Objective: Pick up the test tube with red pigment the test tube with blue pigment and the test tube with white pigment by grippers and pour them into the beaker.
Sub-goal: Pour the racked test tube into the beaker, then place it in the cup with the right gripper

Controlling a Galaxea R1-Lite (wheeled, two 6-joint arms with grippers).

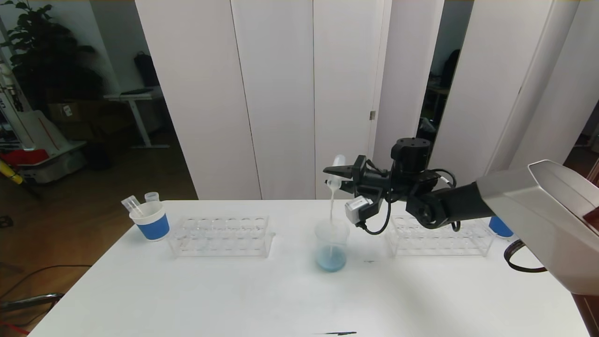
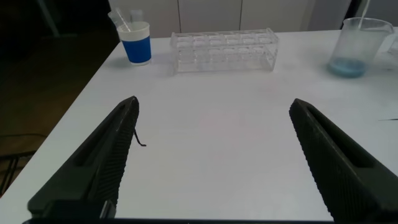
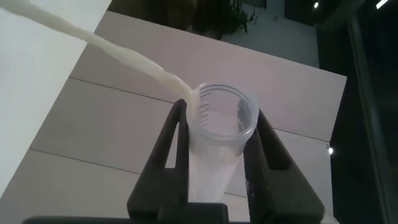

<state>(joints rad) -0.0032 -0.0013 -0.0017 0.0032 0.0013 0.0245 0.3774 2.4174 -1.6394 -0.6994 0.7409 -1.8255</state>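
Note:
My right gripper (image 1: 338, 177) is shut on the test tube with white pigment (image 1: 336, 169), holding it tipped mouth-down above the beaker (image 1: 332, 245). A thin white stream (image 1: 332, 206) runs from the tube into the beaker, which holds pale blue liquid at its bottom. In the right wrist view the clear tube (image 3: 221, 134) sits between the two black fingers (image 3: 171, 143), and the stream (image 3: 118, 53) leaves its rim. My left gripper (image 2: 214, 102) hangs open over bare table near the front left, with nothing in it. No tube with red or blue pigment is in view.
A blue paper cup (image 1: 150, 221) with two clear tubes stands at the back left, beside an empty clear rack (image 1: 220, 236). A second clear rack (image 1: 437, 236) and another blue cup (image 1: 500, 227) stand at the right, under my right arm.

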